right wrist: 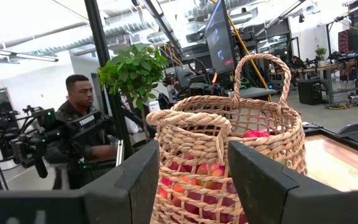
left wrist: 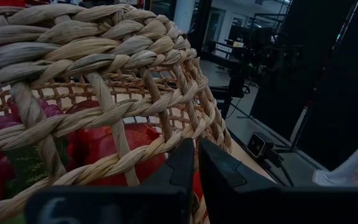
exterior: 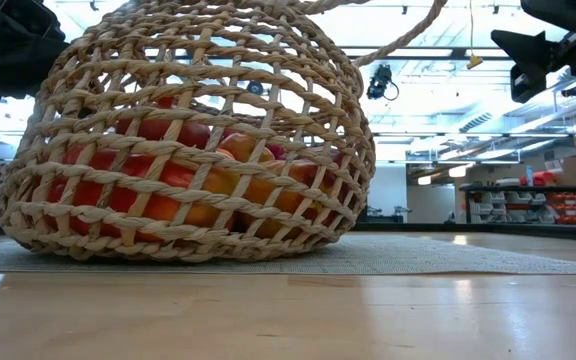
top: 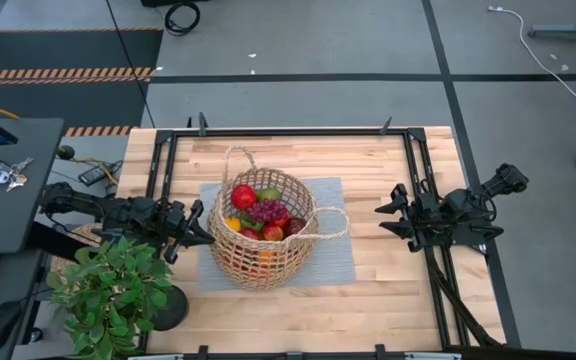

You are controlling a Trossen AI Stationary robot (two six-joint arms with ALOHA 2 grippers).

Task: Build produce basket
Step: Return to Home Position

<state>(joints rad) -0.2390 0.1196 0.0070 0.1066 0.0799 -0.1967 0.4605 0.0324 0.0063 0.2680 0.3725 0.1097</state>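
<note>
The tan wicker basket [top: 261, 240] stands on a grey mat [top: 333, 265] at the table's middle. In it lie the produce [top: 260, 212]: a red apple [top: 243, 196], purple grapes [top: 268, 210], green and orange fruit. One loop handle [top: 236, 160] points to the far edge, and the other [top: 333, 222] lies out to the right. My left gripper [top: 200, 232] is shut, level, right at the basket's left wall [left wrist: 104, 112]. My right gripper [top: 388, 210] stands open to the right of the basket, facing it [right wrist: 229, 162] and apart from it. My left gripper's shut fingertips [left wrist: 188, 155] stand level against the woven left wall of the basket [left wrist: 166, 140], just below its rim. Whether they touch the weave, I cannot tell.
A leafy potted plant [top: 113, 290] stands at the table's near left corner, close in front of my left arm. Black frame rails [top: 288, 132] run around the tabletop. A side desk with keys [top: 3, 175] is at the left. A person [right wrist: 79, 118] sits beyond the table.
</note>
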